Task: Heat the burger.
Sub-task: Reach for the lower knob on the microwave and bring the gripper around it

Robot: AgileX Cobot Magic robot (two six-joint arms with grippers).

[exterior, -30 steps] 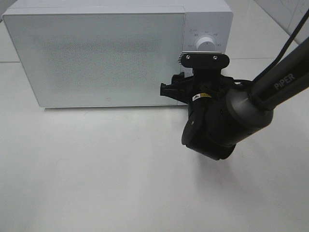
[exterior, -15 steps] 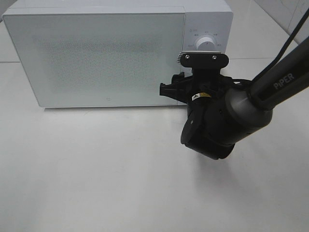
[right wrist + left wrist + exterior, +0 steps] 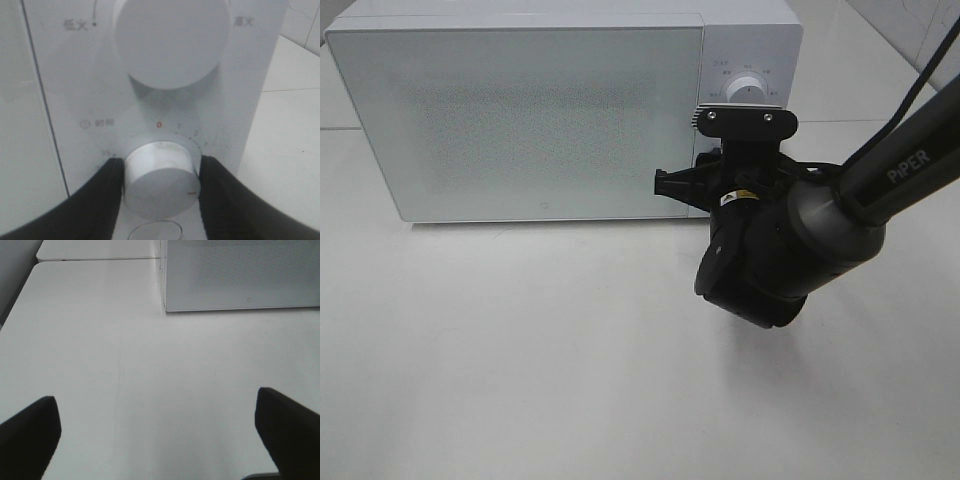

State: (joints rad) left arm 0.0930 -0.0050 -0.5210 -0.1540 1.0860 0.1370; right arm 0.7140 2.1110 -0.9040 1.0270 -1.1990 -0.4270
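white enamel fills most of what we see: the microwave (image 3: pixel 750 40) stands at the back of the bench (image 3: pixel 520 360) with its frosted door (image 3: pixel 520 120) shut. over the last second the right arm (image 3: pixel 790 250) has stayed still by the control panel in the high view. the right hand (image 3: pixel 161 172) now pinches the timer knob (image 3: pixel 159 187), with its dark fingers (image 3: pixel 102 200) pressed against either side of it. the larger knob (image 3: pixel 172 40) close by is untouched.

the left hand (image 3: pixel 157 407) has not stirred. it hangs over the bench near the microwave's front corner, spread wide and holding nothing.

the burger shows in none of our views. the door is closed and its panel is clouded, so we cannot see inside, and we judge it is probably already in the oven.

if so, loading and closing are done and the step in hand is setting the time. the grip on the knob was the missing piece, so heating has not started but is one move away. what we need next is a steady twist of the wrist to turn the knob further. the pinch should stay centred, because the knob looks smooth and the pads could slip round it without turning it.
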